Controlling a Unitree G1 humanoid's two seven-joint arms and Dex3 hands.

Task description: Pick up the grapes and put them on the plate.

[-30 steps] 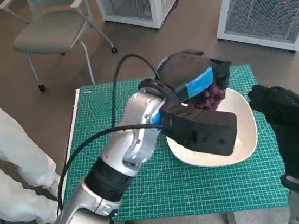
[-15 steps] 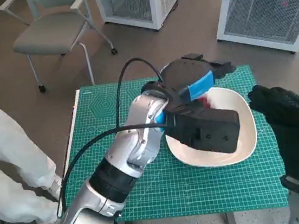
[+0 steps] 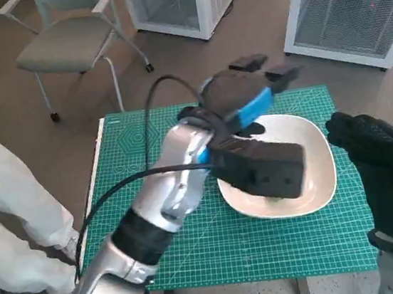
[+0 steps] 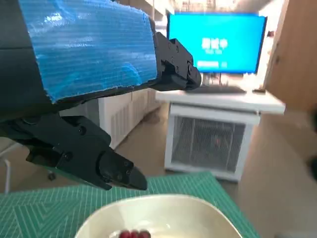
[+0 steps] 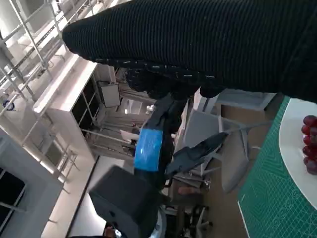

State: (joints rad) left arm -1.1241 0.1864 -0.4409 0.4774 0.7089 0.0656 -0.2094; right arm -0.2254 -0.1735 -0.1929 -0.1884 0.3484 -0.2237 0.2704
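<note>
- Reaching across the green cutting mat (image 3: 195, 255) from the near left, the left forearm (image 3: 161, 201) is angling up toward the far right of the table, a black cable (image 3: 151, 113) looping over it.
- The left hand (image 3: 243, 91) is hovering above the far edge of the white plate (image 3: 318, 175), raised off it, its blue tape (image 3: 252, 106) facing up and to the right.
- The left hand's fingers (image 3: 247, 62) are spreading apart and gripping nothing; the left wrist view is showing one black finger (image 4: 84, 153) on the near side and another (image 4: 173, 64) on the far side, with open air between them.
- The black camera block (image 3: 264, 171) on the left wrist is hanging over the left part of the plate and hiding the plate's middle in the head view.
- The grapes (image 4: 132, 234) are lying in the plate: the left wrist view is showing a few red ones at the picture's lower edge, directly beneath the open fingers and clear of them; the right wrist view is catching a dark red cluster (image 5: 309, 144) on the plate's white surface.
- The right hand (image 3: 381, 160), in its black knitted glove, is hovering at the right edge of the table, just beside the plate's right rim and not touching it; fingers are loosely extended, nothing in them.
</note>
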